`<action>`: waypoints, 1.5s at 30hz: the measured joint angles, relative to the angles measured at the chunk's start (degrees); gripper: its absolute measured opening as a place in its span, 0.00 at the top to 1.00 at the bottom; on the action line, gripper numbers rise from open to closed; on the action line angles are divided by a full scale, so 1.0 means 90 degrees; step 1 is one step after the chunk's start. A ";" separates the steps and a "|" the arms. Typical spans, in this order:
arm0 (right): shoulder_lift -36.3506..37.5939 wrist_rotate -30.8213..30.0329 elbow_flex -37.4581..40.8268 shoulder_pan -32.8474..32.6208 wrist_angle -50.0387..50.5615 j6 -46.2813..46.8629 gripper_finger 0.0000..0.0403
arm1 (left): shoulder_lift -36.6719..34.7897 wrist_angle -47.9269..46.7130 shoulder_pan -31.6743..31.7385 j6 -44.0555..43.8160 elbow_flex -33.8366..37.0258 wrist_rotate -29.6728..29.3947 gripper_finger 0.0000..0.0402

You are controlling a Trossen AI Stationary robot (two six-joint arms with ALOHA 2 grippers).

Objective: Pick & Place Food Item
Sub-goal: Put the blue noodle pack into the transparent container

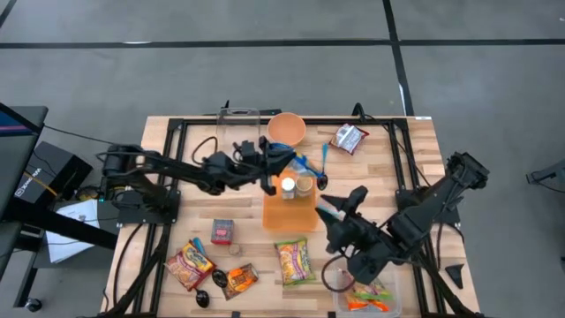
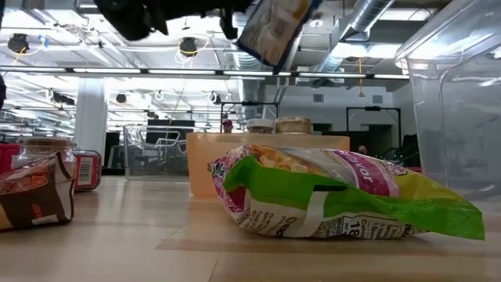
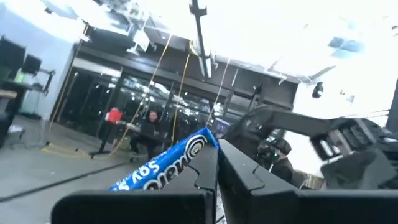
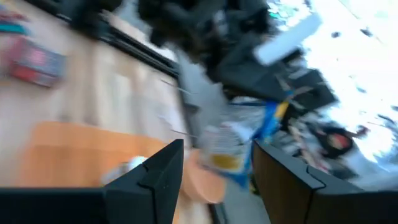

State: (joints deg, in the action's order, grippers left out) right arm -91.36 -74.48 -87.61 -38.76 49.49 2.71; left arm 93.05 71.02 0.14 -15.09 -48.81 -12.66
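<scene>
My left gripper [image 1: 276,164] reaches in from the table's left and is shut on a blue cookie packet [image 1: 303,164]. It holds the packet in the air over the far edge of the orange tray [image 1: 275,219]. The low view shows the packet [image 2: 274,27] high up and tilted. The left wrist view shows its blue wrapper [image 3: 163,169] beside the shut fingers. My right gripper [image 1: 341,212] stands open by the tray's right side, with nothing between its fingers [image 4: 214,171]. It looks toward the packet [image 4: 225,148]. My left gripper pinches the packet between its two fingers, at the wrapper's edge [image 3: 208,142] beside the fingertips. The fingers come from the table's left, about level and slightly raised. The packet is lifted clear of the tray and sticks out tilted past the fingers.
Two jars [image 1: 296,185] stand in the orange tray. An orange bowl [image 1: 287,129], a clear container [image 1: 238,124] and a red-white packet [image 1: 349,139] are at the far edge. Snack bags [image 1: 294,261] lie near the front, with a clear bin [image 1: 371,299] at the near right.
</scene>
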 joint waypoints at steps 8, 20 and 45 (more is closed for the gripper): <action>0.0001 -0.0601 0.0525 0.0403 -0.0001 0.0730 0.54 | 0.1024 0.0015 -0.0091 -0.0020 -0.0923 0.0027 1.00; -0.0002 -0.1200 0.0610 0.0476 0.0726 0.2161 0.54 | 0.1298 0.0149 -0.0416 0.0367 -0.1206 0.0061 1.00; -0.0002 -0.0949 0.0608 0.0576 0.0799 0.2656 0.97 | 0.1288 0.0341 -0.0653 0.0696 -0.1206 0.0058 1.00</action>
State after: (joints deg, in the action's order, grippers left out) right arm -91.37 -83.01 -82.14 -33.58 56.69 26.61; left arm 104.64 74.09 -5.74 -8.82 -59.66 -12.14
